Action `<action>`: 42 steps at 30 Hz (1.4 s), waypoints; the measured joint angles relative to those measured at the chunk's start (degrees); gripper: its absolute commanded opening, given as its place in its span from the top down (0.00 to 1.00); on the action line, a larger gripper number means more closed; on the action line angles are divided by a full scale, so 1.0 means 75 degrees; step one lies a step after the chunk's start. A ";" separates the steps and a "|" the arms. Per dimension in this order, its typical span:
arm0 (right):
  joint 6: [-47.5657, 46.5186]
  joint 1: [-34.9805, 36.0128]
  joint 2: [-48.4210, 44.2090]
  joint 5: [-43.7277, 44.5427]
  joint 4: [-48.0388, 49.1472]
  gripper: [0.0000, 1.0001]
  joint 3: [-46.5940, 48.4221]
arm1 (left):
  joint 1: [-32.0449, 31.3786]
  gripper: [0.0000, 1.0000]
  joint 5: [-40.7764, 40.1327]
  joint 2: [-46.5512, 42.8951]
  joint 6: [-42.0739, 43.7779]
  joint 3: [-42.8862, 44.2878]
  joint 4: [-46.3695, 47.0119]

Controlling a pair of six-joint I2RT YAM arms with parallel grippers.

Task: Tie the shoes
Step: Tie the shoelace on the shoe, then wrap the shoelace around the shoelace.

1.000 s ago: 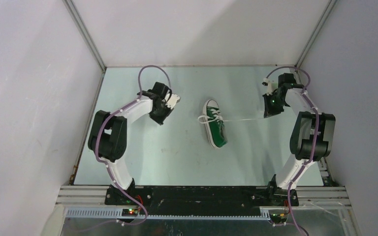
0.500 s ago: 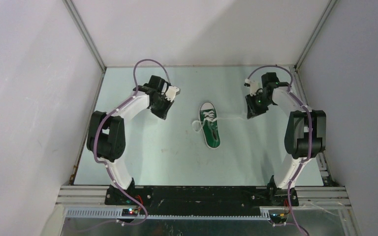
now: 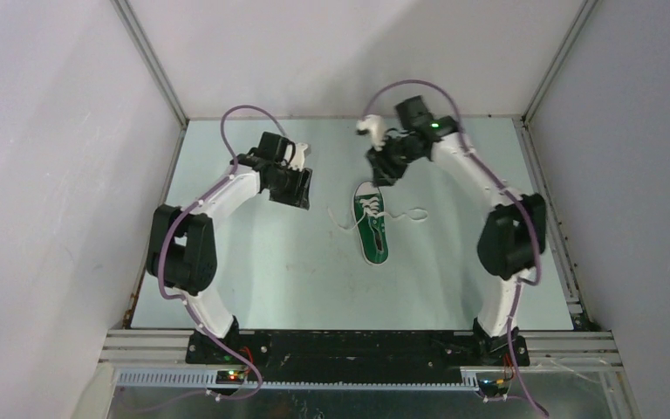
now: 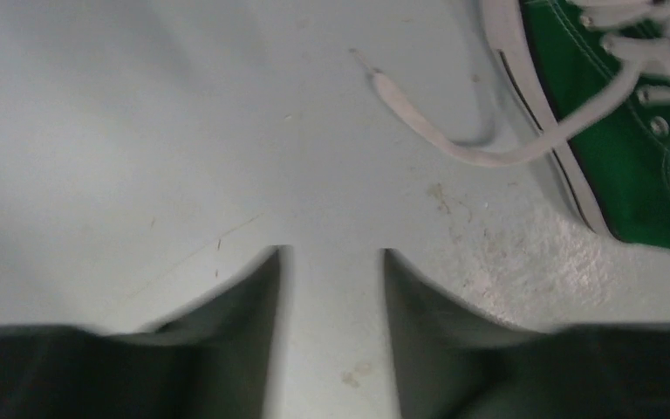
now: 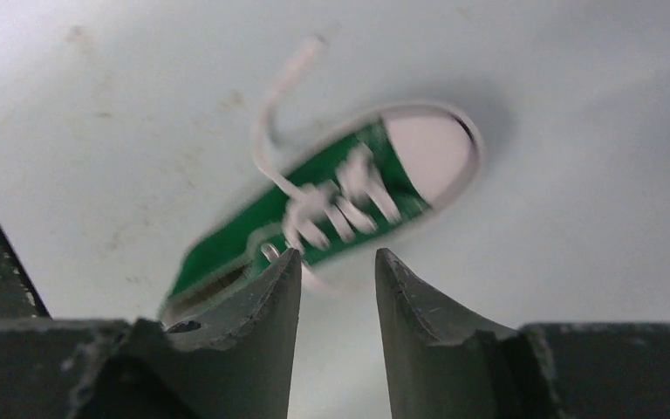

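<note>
One sneaker (image 3: 372, 231), scuffed pale table (image 3: 253, 279), white walls (image 3: 331, 52)

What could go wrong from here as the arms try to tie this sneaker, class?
1. Both laces lie slack and flat on the table; the open left gripper may scrape the surface or miss.
2. Nothing pins the sneaker, so a one-sided pull could drag or twist it.
</note>
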 measured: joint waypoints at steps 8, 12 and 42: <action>0.0498 0.1909 0.2323 0.0510 0.0035 0.46 0.1687 | 0.0726 0.26 -0.1218 -0.0169 -0.0714 0.0525 -0.0758; 0.1174 0.2387 0.3089 0.1247 0.0291 0.46 0.1754 | 0.1148 0.27 -0.1903 -0.0895 -0.0769 0.0504 -0.0982; 0.2559 0.1784 0.3206 0.0947 0.0286 1.00 0.2378 | 0.1317 0.31 -0.0140 -0.2430 -0.0968 -0.1096 0.1335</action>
